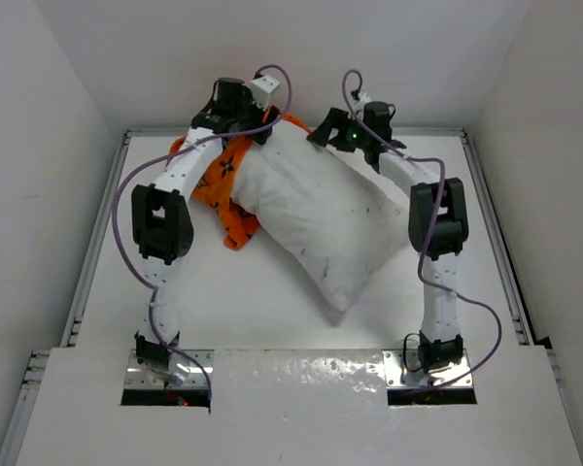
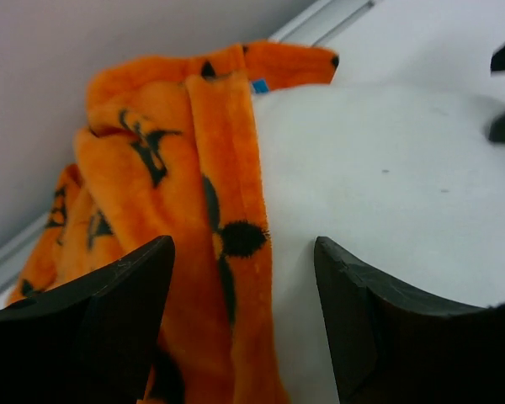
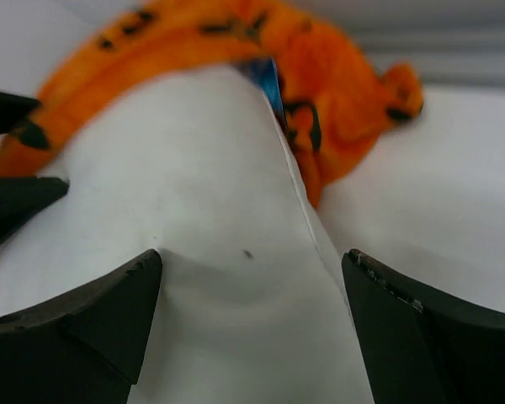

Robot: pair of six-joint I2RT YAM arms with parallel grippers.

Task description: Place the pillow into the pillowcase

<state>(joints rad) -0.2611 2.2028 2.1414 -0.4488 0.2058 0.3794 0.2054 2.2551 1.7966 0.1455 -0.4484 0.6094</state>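
Progress is looking slight: the pillow [image 1: 330, 218] is lying slantwise on the table [image 1: 272, 320], almost wholly bare. The pillowcase [image 1: 223, 189] is bunching in an orange heap against the pillow's far left end, and its hem [image 2: 231, 151] is just lapping over that corner. By my judgement nearly the whole pillow is waiting to go in, and the case is needing to be opened and drawn along the pillow's length.

The left gripper [image 2: 242, 244] is hovering at the pillow's far end with its jaws spread wide. It is straddling the line where hem meets white fabric and is holding nothing. The right gripper [image 3: 252, 257] is standing over the same end of the pillow, just right of the other, equally wide and gripping nothing.

Purple cables [image 1: 117, 218] are looping from the arms on either side of the pillow. A small blue tag [image 3: 269, 80] is peeking out where pillow meets case. The crumpled folds beside the pillow are hiding the case's mouth, which is probably going to hamper the next grasp.
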